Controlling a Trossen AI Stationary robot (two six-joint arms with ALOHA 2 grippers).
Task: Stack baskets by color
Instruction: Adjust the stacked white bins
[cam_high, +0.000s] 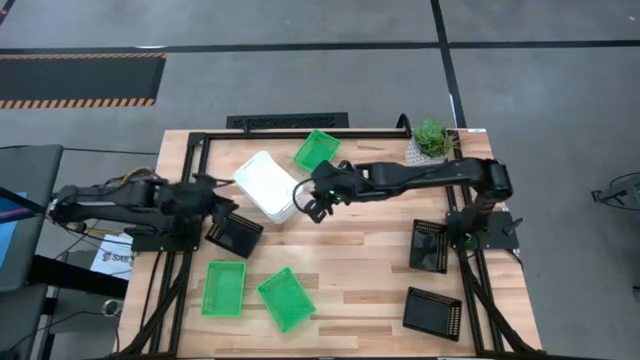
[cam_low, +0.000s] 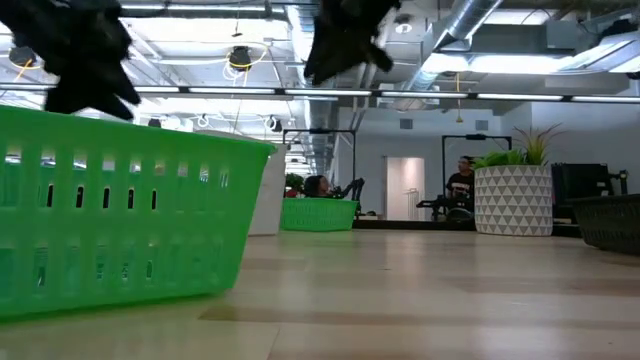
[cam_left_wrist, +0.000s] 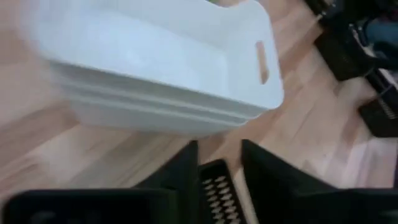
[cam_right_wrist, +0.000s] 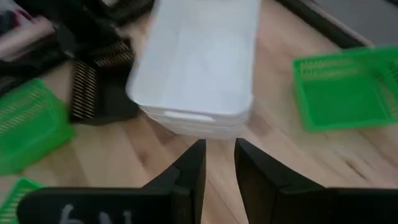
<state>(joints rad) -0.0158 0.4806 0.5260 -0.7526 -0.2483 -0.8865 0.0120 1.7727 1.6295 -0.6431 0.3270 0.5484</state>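
A stack of white baskets stands on the table at the far middle. A black mesh basket lies just near-left of it, with my left gripper closing above it. My right gripper hangs nearly shut above the table, just right of the white stack, with nothing between its fingers. One green basket sits at the far middle. Two green baskets lie at the near left. Two black baskets lie at the right. My left gripper has the black basket's mesh wall below its two fingers. The fingers slant down from the table's left side. In the high view the basket lies flat on the table.
A potted plant stands at the far right corner. The near green basket fills the left of the low view. Bare wood lies in the table's middle and near middle. A person shows in the room beyond the table.
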